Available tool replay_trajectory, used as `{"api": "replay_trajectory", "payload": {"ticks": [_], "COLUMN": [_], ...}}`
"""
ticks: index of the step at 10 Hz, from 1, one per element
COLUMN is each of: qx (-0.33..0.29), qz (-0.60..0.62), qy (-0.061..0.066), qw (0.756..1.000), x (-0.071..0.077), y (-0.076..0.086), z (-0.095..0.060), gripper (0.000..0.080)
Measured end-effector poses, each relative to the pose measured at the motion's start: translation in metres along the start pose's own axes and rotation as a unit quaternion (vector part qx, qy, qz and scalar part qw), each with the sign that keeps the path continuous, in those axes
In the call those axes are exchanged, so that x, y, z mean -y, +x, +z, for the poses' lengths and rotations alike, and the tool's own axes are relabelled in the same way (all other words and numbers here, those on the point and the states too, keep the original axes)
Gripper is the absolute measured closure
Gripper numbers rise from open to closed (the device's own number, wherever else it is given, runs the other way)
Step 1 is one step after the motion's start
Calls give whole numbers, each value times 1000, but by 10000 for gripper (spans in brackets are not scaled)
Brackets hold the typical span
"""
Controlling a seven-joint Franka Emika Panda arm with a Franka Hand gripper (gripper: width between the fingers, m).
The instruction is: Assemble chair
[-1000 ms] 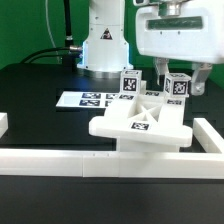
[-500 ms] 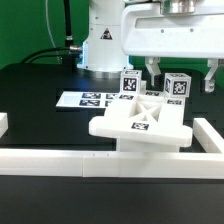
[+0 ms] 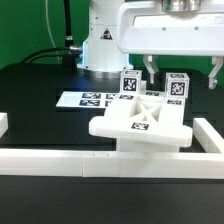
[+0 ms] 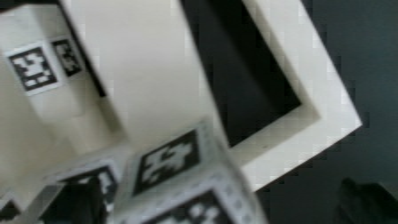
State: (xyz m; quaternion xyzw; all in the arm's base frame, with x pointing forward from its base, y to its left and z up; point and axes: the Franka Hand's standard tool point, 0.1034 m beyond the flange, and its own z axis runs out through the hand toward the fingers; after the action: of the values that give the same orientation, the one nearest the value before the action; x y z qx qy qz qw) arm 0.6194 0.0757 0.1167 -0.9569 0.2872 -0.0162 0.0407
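Two fingers of the end effector (image 3: pixel 182 76) stand wide apart, holding nothing, above the chair (image 3: pixel 142 125). Chair parts rest on the black worktop (image 3: pixel 40 85) against the rail (image 3: pixel 70 161); the slab's long axis runs 9-to-3 o'clock. Marker board (image 3: pixel 85 100) lies at 10 o'clock.

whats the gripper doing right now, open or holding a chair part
Gripper: open, fingers spread wide above the chair parts, holding nothing.

White glossy arm (image 3: pixel 100 35), black triangular logo on its base, boxy white tool (image 3: pixel 182 75) with light grey fingers (image 3: pixel 151 68).
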Motion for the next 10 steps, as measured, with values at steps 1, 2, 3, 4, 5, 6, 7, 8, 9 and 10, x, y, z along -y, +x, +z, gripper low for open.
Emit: {"api": "replay_trajectory", "payload": {"ticks": [1, 2, 3, 4, 5, 6, 7, 8, 9, 10], "qx": [-2, -2, -2, -3, -3, -4, -4, -4, -4, -4], "qz": [-36, -57, -63, -93, -147, -196, -227, -235, -233, -233], "qy": [-2, -2, -4, -5, -8, -14, -17, -17, -17, -17], "qw": [999, 998, 998, 996, 989, 980, 974, 972, 972, 972], "x": [1, 0, 0, -1, -1, -1, -1, -1, 0, -1], "y": [-1, 0, 0, 0, 0, -1, -1, -1, -1, -1], "z": [0, 0, 0, 0, 1, 2, 2, 2, 2, 2], "gripper": [150, 150, 150, 150, 150, 150, 150, 150, 172, 172]}}
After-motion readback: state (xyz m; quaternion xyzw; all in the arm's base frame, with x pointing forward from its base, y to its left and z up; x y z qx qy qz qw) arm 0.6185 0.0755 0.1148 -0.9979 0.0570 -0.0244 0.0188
